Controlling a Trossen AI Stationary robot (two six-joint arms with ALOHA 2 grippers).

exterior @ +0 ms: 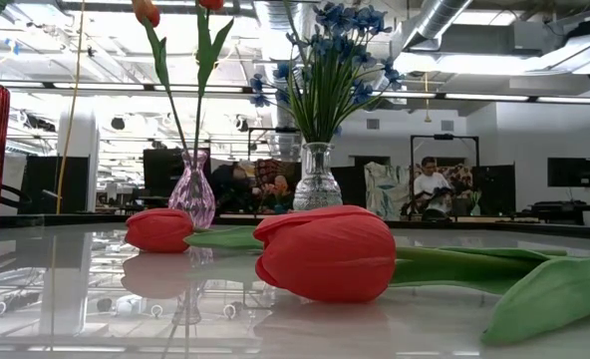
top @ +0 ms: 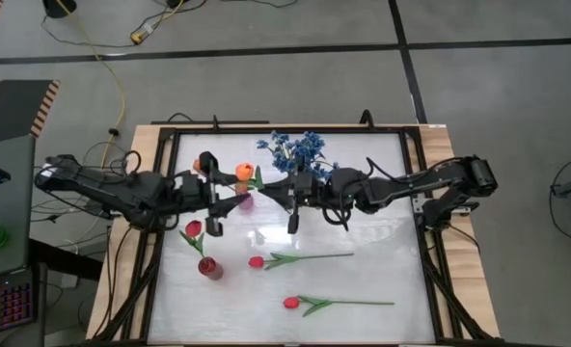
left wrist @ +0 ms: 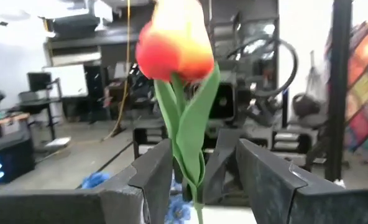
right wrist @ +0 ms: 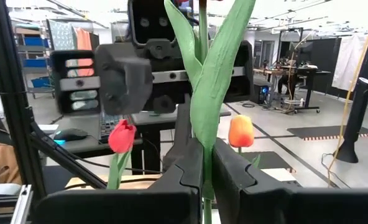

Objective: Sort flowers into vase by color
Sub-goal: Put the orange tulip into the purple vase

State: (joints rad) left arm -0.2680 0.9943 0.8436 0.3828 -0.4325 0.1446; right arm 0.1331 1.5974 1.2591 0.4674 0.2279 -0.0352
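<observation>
High view: blue flowers point(top: 295, 147) fill the far clear vase; a pink vase point(top: 244, 200) stands between the grippers, a red vase point(top: 210, 268) nearer. Two red tulips point(top: 300, 258) lie loose on the glossy table point(top: 382, 231).

Low view: the pink vase's blooms are cut off at the frame edge.

Left wrist view: left gripper point(left wrist: 199, 171) is spread around an orange tulip stem.

Right wrist view: right gripper point(right wrist: 207, 168) pinches a green stem point(right wrist: 204, 93); its bloom is out of frame.

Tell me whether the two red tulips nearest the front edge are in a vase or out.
Out. Both red tulips lie flat on the white table, stems stretched sideways, apart from the red vase. The low view shows their buds resting on the surface.
</observation>
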